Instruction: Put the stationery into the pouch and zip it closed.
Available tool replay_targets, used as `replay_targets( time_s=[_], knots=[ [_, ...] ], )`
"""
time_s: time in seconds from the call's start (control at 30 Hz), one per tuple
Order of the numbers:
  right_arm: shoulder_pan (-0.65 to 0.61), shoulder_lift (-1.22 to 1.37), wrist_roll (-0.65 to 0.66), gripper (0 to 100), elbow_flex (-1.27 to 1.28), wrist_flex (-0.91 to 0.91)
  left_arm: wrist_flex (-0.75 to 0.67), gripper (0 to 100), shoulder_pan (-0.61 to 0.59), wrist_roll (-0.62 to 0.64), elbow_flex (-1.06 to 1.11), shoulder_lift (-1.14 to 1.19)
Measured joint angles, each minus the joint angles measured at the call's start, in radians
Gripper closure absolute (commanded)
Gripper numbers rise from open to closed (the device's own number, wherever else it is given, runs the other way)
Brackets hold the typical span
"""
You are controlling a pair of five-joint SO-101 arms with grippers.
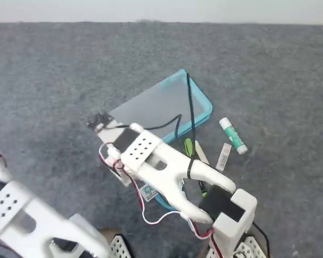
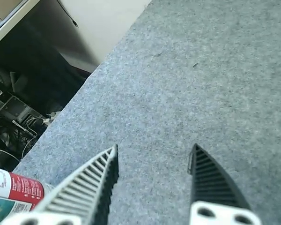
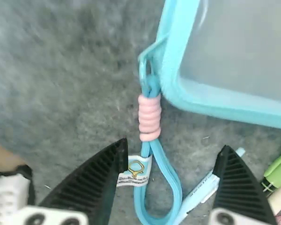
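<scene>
The translucent teal pouch (image 1: pixel 167 105) lies flat on the grey carpet, its near end hidden under my right arm (image 1: pixel 151 156). In the right wrist view, my right gripper (image 3: pixel 174 144) hangs open just above the pouch's teal strap loop (image 3: pixel 167 187). The strap's white tag (image 3: pixel 135 171) lies between the fingers, and the pink bead and the pouch corner (image 3: pixel 178 70) lie just beyond. A glue stick (image 1: pixel 232 135), a green highlighter (image 1: pixel 189 148) and a white pen (image 1: pixel 201 152) lie beside the pouch. My left gripper (image 2: pixel 155 147) is open over bare carpet.
A small labelled stick (image 1: pixel 224 156) lies by the pens. A pale blue pen (image 3: pixel 201 187) and a green highlighter (image 3: pixel 278 171) sit close to the right fingers. The left arm (image 1: pixel 21 215) stands at the near left. A table edge and a red can (image 2: pixel 16 187) are near the left gripper.
</scene>
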Motion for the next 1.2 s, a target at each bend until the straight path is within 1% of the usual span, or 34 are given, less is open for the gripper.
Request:
replay_targets(
  time_s=[0.2, 0.3, 0.6, 0.63, 0.8, 0.93, 1.03, 1.17, 1.2],
  knots=[
    [-0.049, 0.012, -0.031, 71.3, -0.046, 0.008, 0.0, 77, 0.005, 0.0, 0.0, 0.0],
    [-0.071, 0.092, -0.034, 71.3, -0.068, 0.0, 0.0, 76, 0.005, 0.0, 0.0, 0.0],
    [-0.071, 0.279, -0.034, 72.1, -0.157, -0.026, 0.0, 76, 0.005, 0.0, 0.0, 0.0],
    [-0.071, 0.293, -0.034, 74.2, -0.166, -0.026, 0.0, 76, 0.005, 0.0, 0.0, 0.0],
    [-0.071, 0.322, -0.034, 91.3, -0.193, -0.026, 0.0, 76, 0.005, 0.0, 0.0, 0.0],
    [-0.061, 0.325, -0.034, 95.0, -0.201, -0.026, 0.0, 76, 0.005, 0.0, 0.0, 0.0],
    [-0.06, 0.325, -0.034, 99.7, -0.203, -0.025, 0.0, 77, 0.005, 0.0, 0.0, 0.0],
    [-0.002, 0.328, -0.029, 99.3, -0.207, 0.012, 0.0, 77, 0.005, 0.0, 0.0, 0.0],
    [0.02, 0.328, -0.006, 99.2, -0.213, 0.029, 0.0, 77, 0.008, 0.0, 0.0, 0.0]
  ],
)
